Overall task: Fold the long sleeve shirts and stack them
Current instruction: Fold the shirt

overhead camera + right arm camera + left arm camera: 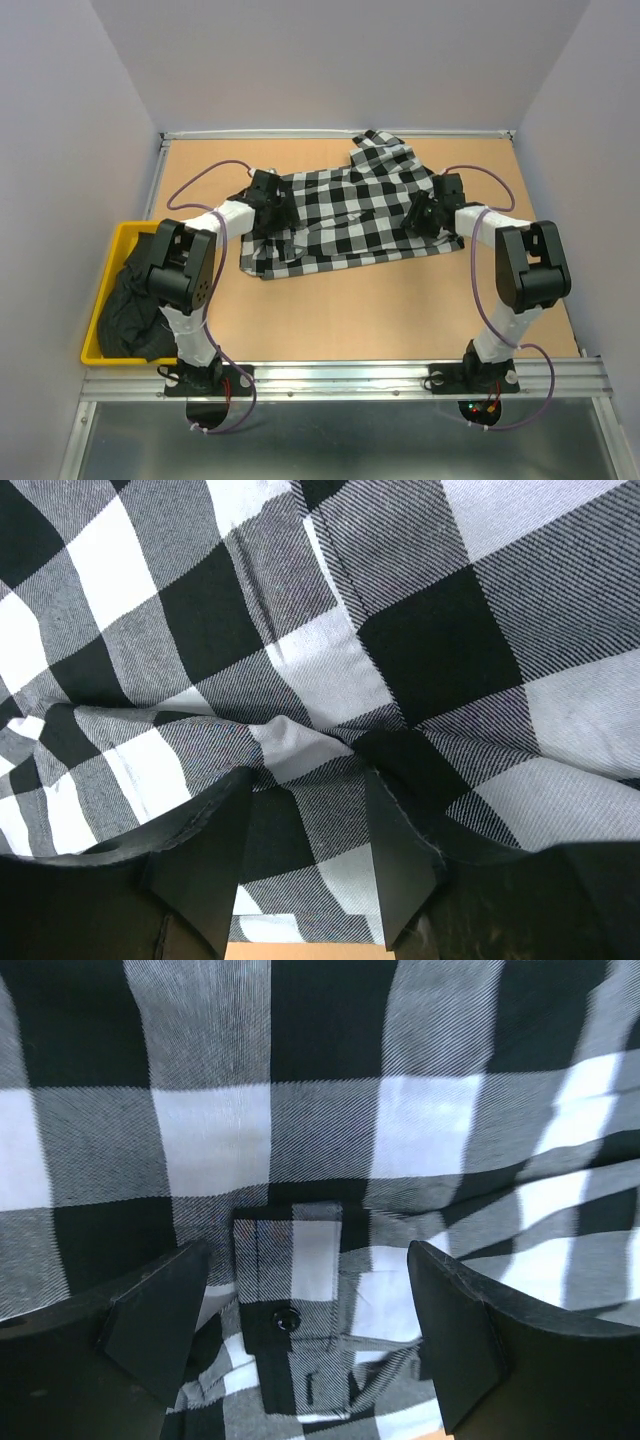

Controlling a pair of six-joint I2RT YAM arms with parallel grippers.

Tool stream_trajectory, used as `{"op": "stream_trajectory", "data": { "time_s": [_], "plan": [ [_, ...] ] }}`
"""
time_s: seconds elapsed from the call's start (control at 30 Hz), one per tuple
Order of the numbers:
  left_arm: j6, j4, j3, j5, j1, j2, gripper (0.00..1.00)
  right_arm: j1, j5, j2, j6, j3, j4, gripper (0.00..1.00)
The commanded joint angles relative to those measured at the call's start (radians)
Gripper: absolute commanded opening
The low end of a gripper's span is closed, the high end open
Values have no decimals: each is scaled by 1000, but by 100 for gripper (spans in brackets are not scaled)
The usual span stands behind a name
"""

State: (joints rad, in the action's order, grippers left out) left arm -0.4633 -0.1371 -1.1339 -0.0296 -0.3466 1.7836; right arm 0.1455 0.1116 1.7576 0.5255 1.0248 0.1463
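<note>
One check shirt (345, 215), one black shirt (130, 300)

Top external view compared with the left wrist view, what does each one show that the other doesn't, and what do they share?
Only the top view: the yellow bin holding the black shirt, and the right gripper. Only the left wrist: a buttoned flap between open fingers. Both: the checked shirt and the left gripper.
</note>
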Motion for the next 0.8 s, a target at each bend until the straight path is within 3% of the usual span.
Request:
{"op": "stream_trajectory", "data": {
  "time_s": [0.0, 0.23, 0.47, 0.77],
  "plan": [
    [25, -27, 3, 22, -11, 23, 92, 9, -35, 2, -33, -18, 25, 57],
    [29, -108, 159, 4, -20, -3, 92, 6, -46, -33, -33, -170, 114, 61],
    [37, -194, 342, -55, -20, -179, 92, 8, -66, -238, 37, -325, 329, 64],
    [64, -300, 323, -136, -19, -369, 92, 8, -64, -432, 45, -321, 538, 69]
  ]
}}
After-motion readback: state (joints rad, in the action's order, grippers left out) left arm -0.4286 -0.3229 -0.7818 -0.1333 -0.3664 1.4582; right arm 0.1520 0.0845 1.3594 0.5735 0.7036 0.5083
